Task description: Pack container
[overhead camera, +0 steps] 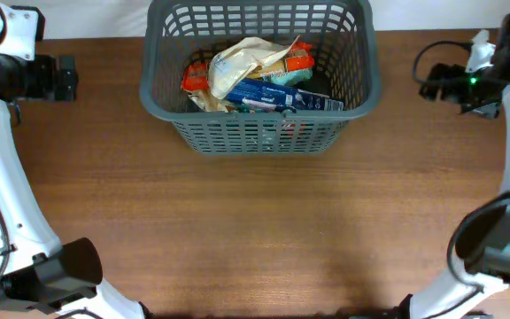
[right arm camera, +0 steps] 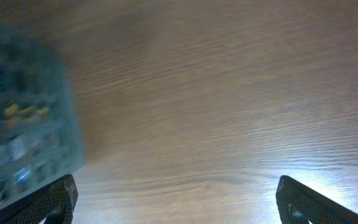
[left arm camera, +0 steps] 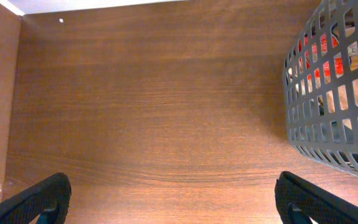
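The container (overhead camera: 259, 133) is a large dark grey lattice basket at the back middle of the wooden table. Inside lie a cream packet (overhead camera: 242, 62), an orange-red packet (overhead camera: 297, 58) and a blue packet (overhead camera: 286, 97), piled together. My left gripper (overhead camera: 65, 78) is at the far left, apart from the basket, open and empty. In the left wrist view (left arm camera: 173, 202) its fingers are wide apart over bare wood, with the basket's wall (left arm camera: 334, 93) at the right. My right gripper (overhead camera: 428, 84) is at the far right, open and empty (right arm camera: 176, 202); the basket (right arm camera: 23, 137) shows blurred at the left.
The table's back edge meets a white wall (overhead camera: 78, 18). Bare wood (overhead camera: 255, 230) fills the front half of the table. The arm bases (overhead camera: 51, 275) (overhead camera: 494, 248) stand at the front corners.
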`<action>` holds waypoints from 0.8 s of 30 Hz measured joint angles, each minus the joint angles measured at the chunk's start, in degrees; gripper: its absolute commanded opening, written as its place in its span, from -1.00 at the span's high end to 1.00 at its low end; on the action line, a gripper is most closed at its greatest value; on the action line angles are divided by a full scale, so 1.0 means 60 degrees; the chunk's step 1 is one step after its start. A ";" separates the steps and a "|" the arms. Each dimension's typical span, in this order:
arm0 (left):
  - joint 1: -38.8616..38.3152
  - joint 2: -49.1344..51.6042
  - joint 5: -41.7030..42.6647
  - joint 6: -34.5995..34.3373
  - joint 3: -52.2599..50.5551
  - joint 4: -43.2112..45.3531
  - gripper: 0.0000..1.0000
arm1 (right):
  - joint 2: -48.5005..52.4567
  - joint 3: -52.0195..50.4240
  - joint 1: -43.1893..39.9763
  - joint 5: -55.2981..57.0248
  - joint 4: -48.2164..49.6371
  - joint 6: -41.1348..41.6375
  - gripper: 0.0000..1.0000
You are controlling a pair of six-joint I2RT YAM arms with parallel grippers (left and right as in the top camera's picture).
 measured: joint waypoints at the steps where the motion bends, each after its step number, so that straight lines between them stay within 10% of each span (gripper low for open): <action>1: 0.0000 0.0000 0.0004 0.0000 -0.0025 0.0000 -0.98 | -0.0353 -0.0229 0.0200 0.0000 0.0047 0.0004 -0.98; 24: 0.0000 0.0000 0.0066 0.0000 -0.0033 0.0004 -0.98 | -1.1358 -0.7814 0.1738 0.0171 0.0393 -0.0240 -0.98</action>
